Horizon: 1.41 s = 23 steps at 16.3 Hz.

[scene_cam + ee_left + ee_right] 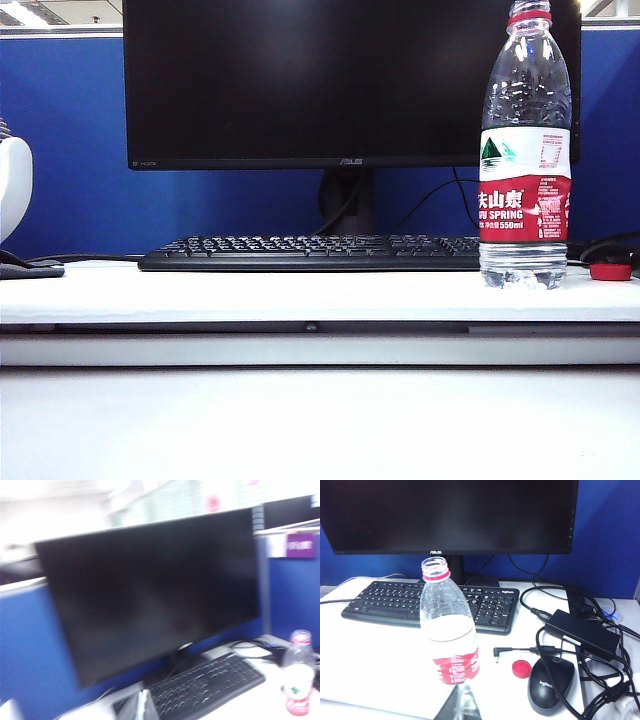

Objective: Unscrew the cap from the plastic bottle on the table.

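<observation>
The plastic bottle [525,150] stands upright on the table's raised white board [250,295], at the right of the exterior view. Its neck is open, with only the red ring [436,575] around it. The small red cap [610,271] lies flat on the table just to the right of the bottle [450,630]; in the right wrist view the cap [522,669] sits between bottle and mouse. My right gripper [464,692] is shut and empty, its tips close before the bottle's base. My left gripper [142,700] is shut, empty and raised, far from the blurred bottle [298,680].
A black keyboard [310,252] and a large dark monitor [340,80] stand behind the bottle. A black mouse [551,682], a power brick [580,635] and tangled cables [600,680] crowd the table's right end. A white rounded object [12,185] shows at the left edge.
</observation>
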Motion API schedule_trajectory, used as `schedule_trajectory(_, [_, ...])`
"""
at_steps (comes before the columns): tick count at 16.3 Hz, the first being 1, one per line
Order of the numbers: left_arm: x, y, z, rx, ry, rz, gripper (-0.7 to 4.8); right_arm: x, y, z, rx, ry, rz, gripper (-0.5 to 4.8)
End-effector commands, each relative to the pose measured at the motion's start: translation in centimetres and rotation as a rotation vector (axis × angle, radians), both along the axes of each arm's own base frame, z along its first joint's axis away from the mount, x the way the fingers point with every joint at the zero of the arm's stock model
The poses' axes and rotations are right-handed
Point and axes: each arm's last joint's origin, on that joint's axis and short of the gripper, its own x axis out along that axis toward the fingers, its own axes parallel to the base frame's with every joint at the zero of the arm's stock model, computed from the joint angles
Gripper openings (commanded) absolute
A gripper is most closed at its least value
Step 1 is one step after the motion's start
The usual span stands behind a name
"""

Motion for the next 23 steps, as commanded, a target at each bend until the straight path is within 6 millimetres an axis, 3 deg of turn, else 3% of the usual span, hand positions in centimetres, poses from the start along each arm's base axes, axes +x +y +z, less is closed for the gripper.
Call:
schedule_trajectory(1, [-3.5,2.3,-1.9,-0.134,0.061,0.063,-0.05,-0.1,0.0,0.2,0.003,-0.016,0.001,-0.02])
schedule_trajectory(3, [-5.5,3.4,-3.2,-0.255,0.116,0.019,-0.05,-0.1,0.0,0.2,0.003,-0.016,0.001,-0.02])
schedule_trajectory(5, [-6.7,4.1,-4.2,-0.248,0.116,0.022,-0.05,-0.1,0.0,0.2,0.002,-0.016,0.0,-0.02])
schedule_trajectory(10, [-6.9,4.3,-4.8,-0.23,0.146,0.027,-0.05,-0.1,0.0,0.2,0.003,-0.016,0.001,-0.02])
schedule_trajectory(13, [-6.8,4.2,-5.9,-0.252,0.286,0.038,-0.05,-0.1,0.0,0.2,0.003,-0.016,0.001,-0.02])
schedule_trajectory(17, [-5.6,2.4,-7.5,-0.335,0.342,0.432,-0.05,-0.1,0.0,0.2,0.003,-0.016,0.001,-0.02])
schedule_trajectory(20, [-4.2,1.4,-9.0,-0.319,0.26,0.514,-0.05,-0.1,0.0,0.2,0.002,-0.017,0.001,-0.02])
schedule_trajectory(23, [-1.4,0.5,-11.4,-0.321,0.262,0.589,-0.05,-0.1,0.0,0.2,0.003,-0.016,0.004,-0.02])
